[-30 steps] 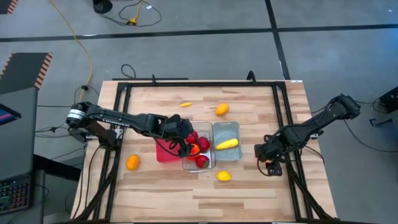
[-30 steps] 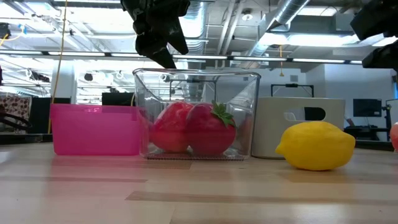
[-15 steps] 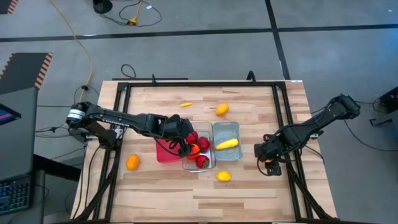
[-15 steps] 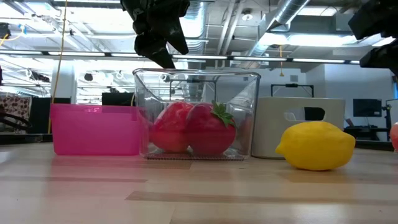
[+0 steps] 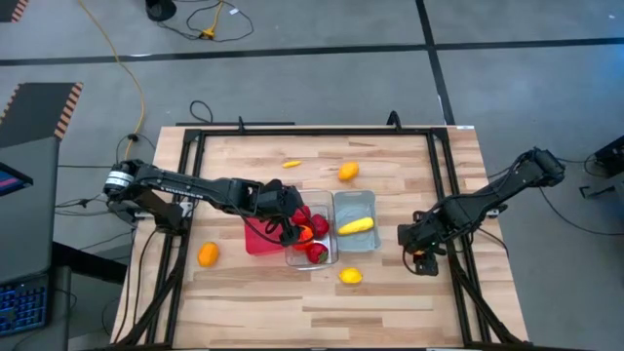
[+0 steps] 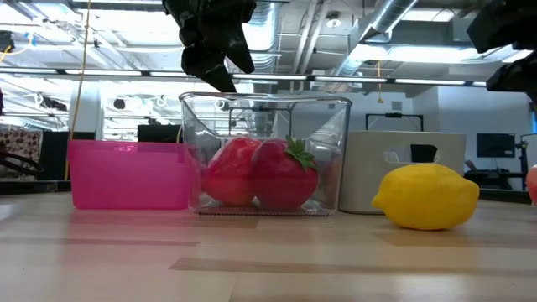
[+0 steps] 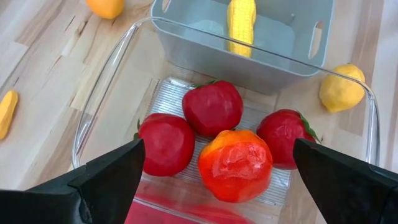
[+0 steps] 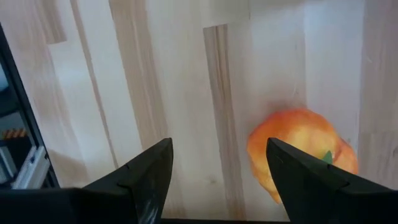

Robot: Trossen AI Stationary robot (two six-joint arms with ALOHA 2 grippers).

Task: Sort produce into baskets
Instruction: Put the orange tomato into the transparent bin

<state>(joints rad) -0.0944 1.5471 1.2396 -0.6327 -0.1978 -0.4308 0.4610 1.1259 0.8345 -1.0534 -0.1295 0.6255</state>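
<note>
I have the left gripper (image 7: pixel 217 180) hanging spread wide above the clear bin (image 5: pixel 310 255), holding nothing. Below it in that bin lie three red round fruits (image 7: pixel 212 107) and the orange-red pepper (image 7: pixel 236 164), so my guess is the red-toned pieces are being gathered there (the pepper sits directly under the fingers, which makes me think it belongs to this drop).

The red bin (image 5: pixel 255 237) touches the clear bin on the left-arm side and the pale blue bin (image 5: pixel 355 220) touches it on the other; the blue one holds a yellow corn cob (image 5: pixel 356 225), presumably the start of the yellow group.

My right gripper (image 8: pixel 214 186) is also apart, low over the desk (image 5: pixel 390 292) near the right rail, with a peach-coloured fruit (image 8: pixel 303 151) just ahead of its fingers; from above the arm hides it, so I can't place it better.

Loose on the desk: a lemon (image 5: pixel 350 276) near the bins, an orange (image 5: pixel 208 254), another orange fruit (image 5: pixel 348 173) and a small yellow piece (image 5: pixel 291 164).
</note>
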